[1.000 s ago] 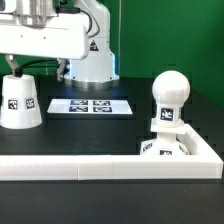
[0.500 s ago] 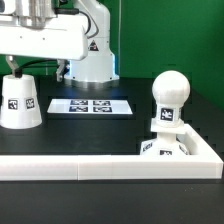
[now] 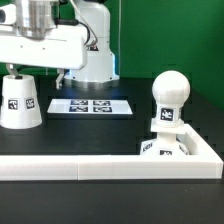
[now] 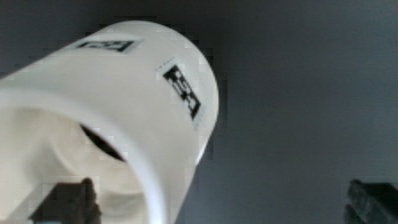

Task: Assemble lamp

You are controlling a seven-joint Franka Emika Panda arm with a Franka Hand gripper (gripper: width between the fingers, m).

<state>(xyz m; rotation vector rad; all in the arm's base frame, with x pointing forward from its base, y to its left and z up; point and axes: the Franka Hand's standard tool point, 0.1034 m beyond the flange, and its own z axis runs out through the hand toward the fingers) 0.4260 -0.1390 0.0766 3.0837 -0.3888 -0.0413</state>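
Note:
The white cone-shaped shade (image 3: 19,101) with a square tag stands on the black table at the exterior view's left. My gripper (image 3: 36,70) hangs open just above and slightly to the exterior view's right of it, holding nothing. In the wrist view the shade (image 4: 134,110) fills one side, its open top by one dark fingertip (image 4: 71,205); the other fingertip (image 4: 374,203) is over bare table. The ball bulb (image 3: 170,90) stands upright on the square base (image 3: 165,148) at the exterior view's right.
The long white L-shaped wall (image 3: 90,167) runs along the front and turns back at the exterior view's right, with the base in its corner. The marker board (image 3: 92,105) lies flat mid-table. The arm's white pedestal (image 3: 92,62) stands behind it.
My gripper has come down a little toward the shade and stays open. The shade, bulb and base have not moved.

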